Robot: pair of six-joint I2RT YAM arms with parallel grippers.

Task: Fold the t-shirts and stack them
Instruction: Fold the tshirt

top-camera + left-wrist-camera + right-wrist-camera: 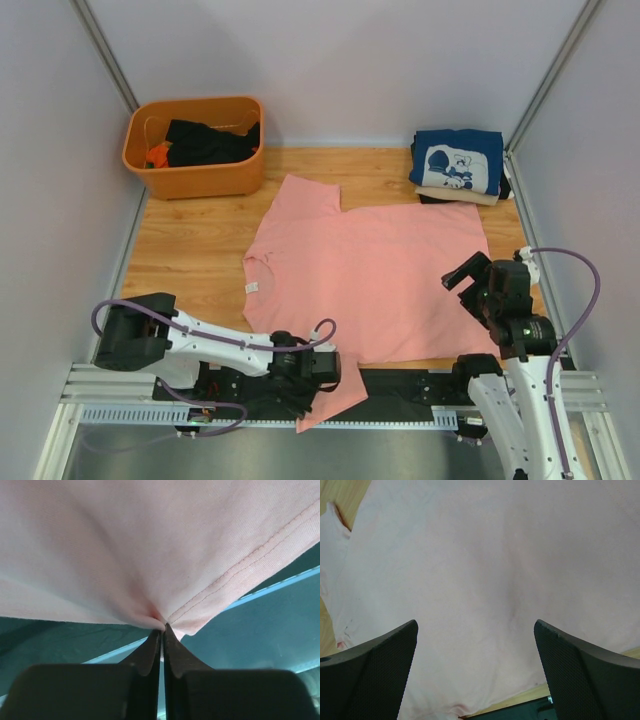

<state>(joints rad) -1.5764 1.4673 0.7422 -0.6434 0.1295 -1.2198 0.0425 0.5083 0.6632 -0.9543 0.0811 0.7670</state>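
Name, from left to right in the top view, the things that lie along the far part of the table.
First the tub, then the pink shirt's sleeve, then the shirt stack, navy on top.

A spread t-shirt [370, 280] lies across the middle of the table [190, 250], its near sleeve over the front edge, pinched in the left gripper [335, 370]. The right gripper [462, 275] hangs above its near right part. A tub [200, 178] of clothes [210, 143] stands far left and a stack of folded t-shirts [458, 165] far right.
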